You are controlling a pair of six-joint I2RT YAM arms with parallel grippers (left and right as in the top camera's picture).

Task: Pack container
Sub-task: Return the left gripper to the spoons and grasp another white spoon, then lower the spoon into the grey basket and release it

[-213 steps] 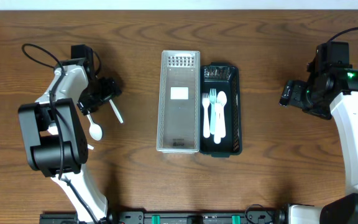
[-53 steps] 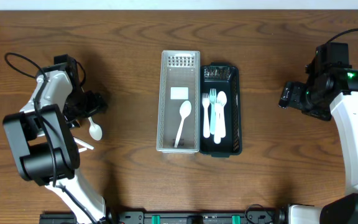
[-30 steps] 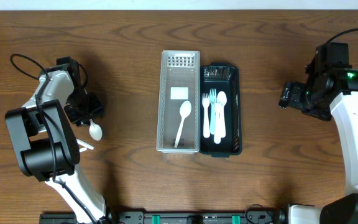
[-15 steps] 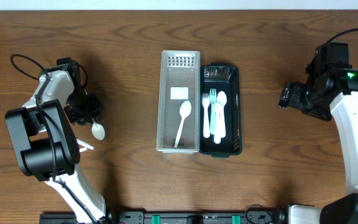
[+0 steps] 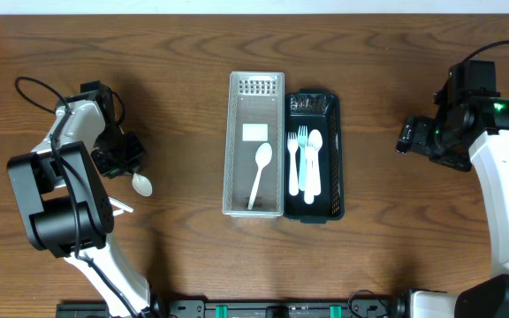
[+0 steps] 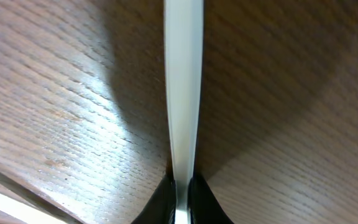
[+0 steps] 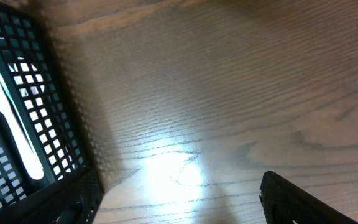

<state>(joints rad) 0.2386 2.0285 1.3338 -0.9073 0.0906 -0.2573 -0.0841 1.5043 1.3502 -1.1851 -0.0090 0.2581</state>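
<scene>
Far left on the table lies a white plastic spoon (image 5: 140, 184). My left gripper (image 5: 125, 160) is shut on its handle. In the left wrist view the flat white handle (image 6: 183, 93) runs up from between the two black fingertips of the left gripper (image 6: 182, 190). The clear container (image 5: 240, 181) stands at mid-table with another white spoon (image 5: 259, 173) inside. My right gripper (image 5: 407, 135) hovers open over bare wood at the right, and in its own view the right gripper (image 7: 179, 208) has nothing between its fingers.
A black mesh basket (image 5: 337, 150) touches the container's right side and holds white forks (image 5: 297, 159) and a pale spoon (image 5: 315, 163); the basket (image 7: 61, 134) and one fork (image 7: 11, 130) show in the right wrist view. Another white utensil (image 5: 119, 206) lies near the left arm's base.
The left jaws have closed onto the spoon's handle, and the spoon's bowl has shifted slightly toward the right. The right arm has not moved.
</scene>
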